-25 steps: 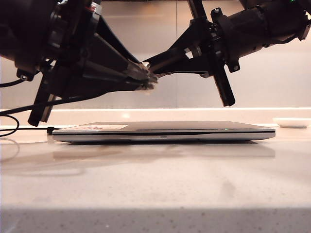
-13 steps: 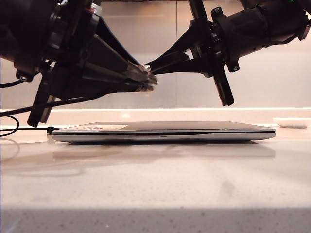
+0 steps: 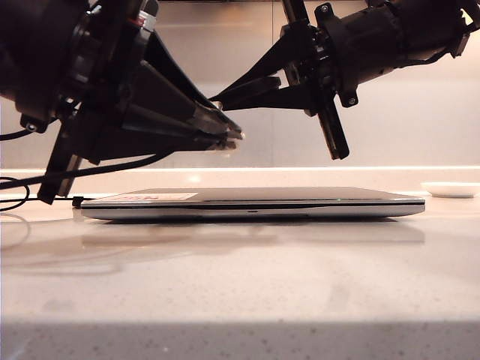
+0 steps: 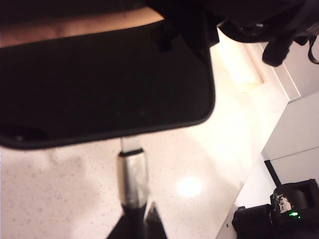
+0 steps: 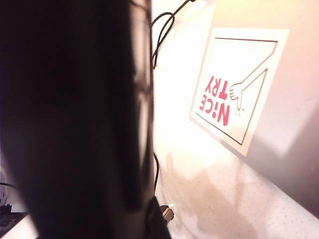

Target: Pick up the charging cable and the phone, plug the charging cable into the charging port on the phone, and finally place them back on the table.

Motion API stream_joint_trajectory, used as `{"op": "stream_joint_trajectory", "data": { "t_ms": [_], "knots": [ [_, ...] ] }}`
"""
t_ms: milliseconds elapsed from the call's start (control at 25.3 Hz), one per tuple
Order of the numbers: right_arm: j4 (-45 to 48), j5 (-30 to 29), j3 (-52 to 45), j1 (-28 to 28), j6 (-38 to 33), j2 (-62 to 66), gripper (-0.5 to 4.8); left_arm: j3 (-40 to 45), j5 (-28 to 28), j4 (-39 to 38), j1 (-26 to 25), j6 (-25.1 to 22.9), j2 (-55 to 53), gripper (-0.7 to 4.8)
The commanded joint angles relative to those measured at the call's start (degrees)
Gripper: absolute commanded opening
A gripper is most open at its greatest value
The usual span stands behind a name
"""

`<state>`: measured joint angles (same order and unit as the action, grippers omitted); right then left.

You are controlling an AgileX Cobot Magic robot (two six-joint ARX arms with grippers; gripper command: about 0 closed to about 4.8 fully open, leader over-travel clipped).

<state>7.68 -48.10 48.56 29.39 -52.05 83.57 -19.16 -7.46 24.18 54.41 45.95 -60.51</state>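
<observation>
1. Hovering above the closed laptop [image 3: 251,202]: the left gripper [image 3: 234,136], reaching in from the left of the exterior view, closed tightly on the silver plug of the charging cable [image 4: 132,177].
2. Coming in from the upper right of the same view: the right gripper [image 3: 217,97], jaws narrow, clamped on the phone [image 4: 99,79].
3. In the left wrist view, plug tip touching the edge of the phone, or just entering it; cannot tell how deep.
4. Phone seen there as a wide black slab with a rounded corner, held up in the air above the table [image 3: 240,285].
5. In the right wrist view, phone [image 5: 75,119] filling much of the picture as a dark edge-on shape, with the small plug [image 5: 166,213] beside its end.
6. Thin black cable [image 5: 162,35] curling over the table behind the phone.
7. White sticker [image 5: 234,84] with pink words "NICE TRY" and a drawn hand lying on the laptop lid.
8. Small white dish [image 3: 450,189] at the far right on the table, well apart from both grippers.
</observation>
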Motion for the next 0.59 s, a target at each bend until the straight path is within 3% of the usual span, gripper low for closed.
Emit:
{"op": "stream_joint_trajectory", "data": {
  "t_ms": [40, 356, 593],
  "knots": [
    [0.11, -1.38, 0.24, -0.2, -0.02, -0.59, -0.07, -0.39, 0.79, 1.99, -0.02, -0.09, 0.15, -0.06],
    [0.33, 2.36, 0.28, -1.38, -0.63, -0.61, -0.07, -0.39, 0.79, -1.2, 0.0, -0.13, 0.15, -0.06],
    [0.28, 0.22, 0.28, -1.33, -2.21, -0.61, -0.07, -0.39, 0.79, -2.69, -0.02, -0.31, 0.15, -0.06]
  ]
}}
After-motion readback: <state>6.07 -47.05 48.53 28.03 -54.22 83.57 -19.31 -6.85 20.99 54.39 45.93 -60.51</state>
